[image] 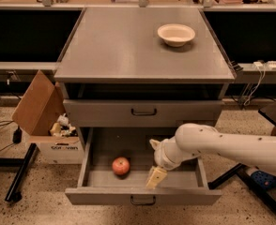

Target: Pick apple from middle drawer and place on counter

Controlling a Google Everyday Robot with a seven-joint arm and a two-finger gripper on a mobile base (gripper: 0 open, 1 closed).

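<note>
The apple [121, 166], small and red, lies on the floor of the open middle drawer [105, 197], left of centre. My gripper [152, 164] is inside the drawer, just right of the apple and apart from it, with its two cream fingers spread open and nothing between them. The white arm reaches in from the right. The counter [128, 46] is the grey cabinet top above.
A cream bowl [176, 34] sits on the counter at the back right. A closed drawer front [143, 112] is above the open drawer. An open cardboard box [44, 121] stands on the floor at the left. Black stand legs lie at both lower sides.
</note>
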